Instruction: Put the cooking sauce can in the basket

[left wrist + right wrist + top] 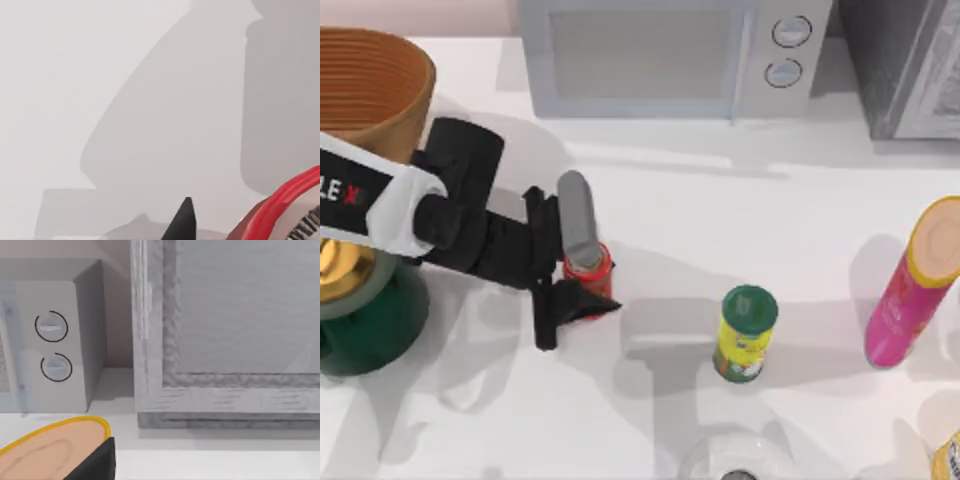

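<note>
My left arm [380,205] reaches in from nine o'clock, my left gripper [582,275] clamped around the cooking sauce can [592,268] at table centre-left. The basket [370,85] sits well apart at ten o'clock.

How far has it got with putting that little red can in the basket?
Early stage. The left gripper has reached the cooking sauce can, with fingers on either side of it; whether they grip it I cannot tell. The can stands on the table. Lifting and carrying it to the basket at the far left remains.
</note>
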Motion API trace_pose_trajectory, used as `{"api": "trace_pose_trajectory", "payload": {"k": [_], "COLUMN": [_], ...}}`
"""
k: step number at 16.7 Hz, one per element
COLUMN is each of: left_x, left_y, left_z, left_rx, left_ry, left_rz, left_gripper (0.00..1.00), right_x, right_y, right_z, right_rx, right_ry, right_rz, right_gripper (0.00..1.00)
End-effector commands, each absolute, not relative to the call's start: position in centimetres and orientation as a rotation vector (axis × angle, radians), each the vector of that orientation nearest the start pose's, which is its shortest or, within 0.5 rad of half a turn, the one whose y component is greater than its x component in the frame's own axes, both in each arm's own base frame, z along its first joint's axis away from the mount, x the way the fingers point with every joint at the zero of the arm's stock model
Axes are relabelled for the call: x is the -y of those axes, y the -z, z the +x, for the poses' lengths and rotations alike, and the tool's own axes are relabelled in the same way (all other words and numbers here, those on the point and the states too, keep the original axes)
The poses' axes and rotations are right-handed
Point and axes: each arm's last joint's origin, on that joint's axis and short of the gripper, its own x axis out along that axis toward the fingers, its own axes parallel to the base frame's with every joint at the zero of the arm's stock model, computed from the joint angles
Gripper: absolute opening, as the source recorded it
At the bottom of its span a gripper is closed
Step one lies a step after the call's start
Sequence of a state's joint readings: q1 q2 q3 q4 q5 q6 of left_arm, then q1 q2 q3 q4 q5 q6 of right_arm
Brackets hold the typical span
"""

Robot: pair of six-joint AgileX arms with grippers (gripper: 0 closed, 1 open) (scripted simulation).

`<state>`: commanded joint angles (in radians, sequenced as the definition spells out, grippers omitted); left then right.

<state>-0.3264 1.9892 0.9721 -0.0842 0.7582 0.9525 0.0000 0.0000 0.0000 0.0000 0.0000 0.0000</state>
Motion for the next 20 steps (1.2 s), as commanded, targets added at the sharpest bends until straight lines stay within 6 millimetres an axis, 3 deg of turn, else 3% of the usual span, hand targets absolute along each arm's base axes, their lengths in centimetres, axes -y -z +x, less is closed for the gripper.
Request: {"api": "trace_pose_trajectory", "payload": {"k": [3,5,9,12,15,18,20], "left_x": [13.1,13.1,11.2,7.3,1.9,-3.0,-4.9], "left_y": [-8.5,-9.9,-16.8,-23.4,-29.0,-32.6,-33.8], "left_z": [33.0,33.8,37.2,39.2,39.3,38.2,37.5], "left_rx": [-0.561,-0.538,-0.485,-0.527,-0.609,-0.668,-0.683], "left_ry": [1.375,1.337,1.106,0.804,0.447,0.143,0.027], "left_rz": [0.52,0.525,0.506,0.39,0.21,0.069,0.018], "left_gripper": [0.0,0.0,0.0,0.0,0.0,0.0,0.0], "right_x": [0.1,0.1,0.1,0.1,0.1,0.1,0.1], "right_y": [-16.0,-16.0,-16.0,-16.0,-16.0,-16.0,-16.0], "right_z": [10.6,10.6,10.6,10.6,10.6,10.6,10.6], "right_rx": [0.0,0.0,0.0,0.0,0.0,0.0,0.0], "right_ry": [0.0,0.0,0.0,0.0,0.0,0.0,0.0], "right_rz": [0.0,0.0,0.0,0.0,0.0,0.0,0.0], "right_gripper": [1.0,1.0,1.0,1.0,1.0,1.0,1.0]}}
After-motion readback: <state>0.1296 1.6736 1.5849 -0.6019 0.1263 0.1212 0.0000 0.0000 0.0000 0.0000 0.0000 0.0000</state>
